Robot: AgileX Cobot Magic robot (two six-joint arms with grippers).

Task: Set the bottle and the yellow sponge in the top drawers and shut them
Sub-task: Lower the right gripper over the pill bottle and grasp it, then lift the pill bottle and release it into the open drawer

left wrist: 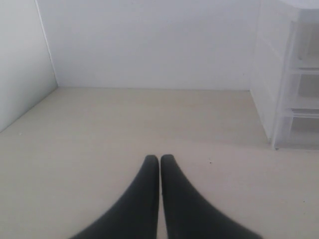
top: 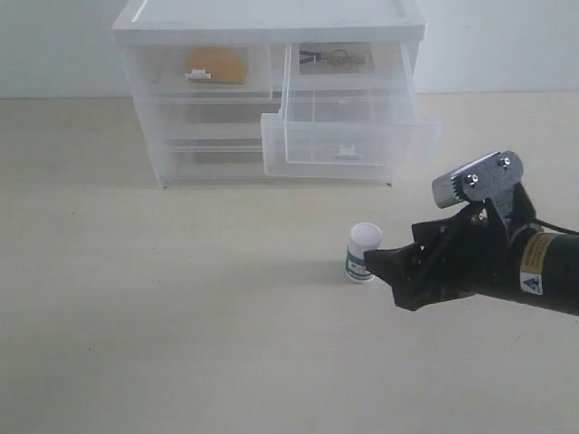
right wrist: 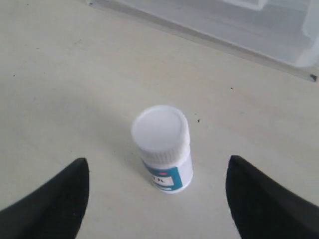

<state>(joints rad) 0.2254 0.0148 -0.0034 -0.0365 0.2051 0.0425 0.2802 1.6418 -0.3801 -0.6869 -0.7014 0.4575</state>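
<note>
The bottle [top: 363, 254] stands upright on the table in front of the cabinet, white cap up, green-and-white label facing my right gripper [top: 384, 271]. That gripper is open and close beside the bottle, not touching it. In the right wrist view the bottle [right wrist: 163, 147] sits just ahead of the right gripper [right wrist: 158, 168], between the lines of its two spread fingers. The yellow sponge [top: 216, 65] lies inside the closed top left drawer [top: 204, 72]. The top right drawer [top: 348, 136] is pulled out. My left gripper [left wrist: 159, 160] is shut and empty above bare table.
The white translucent cabinet [top: 271, 23] stands at the back of the table, and its side [left wrist: 291, 74] shows in the left wrist view. Something small and dark [top: 335, 60] shows at the back of the top right slot. White walls close off the back and left.
</note>
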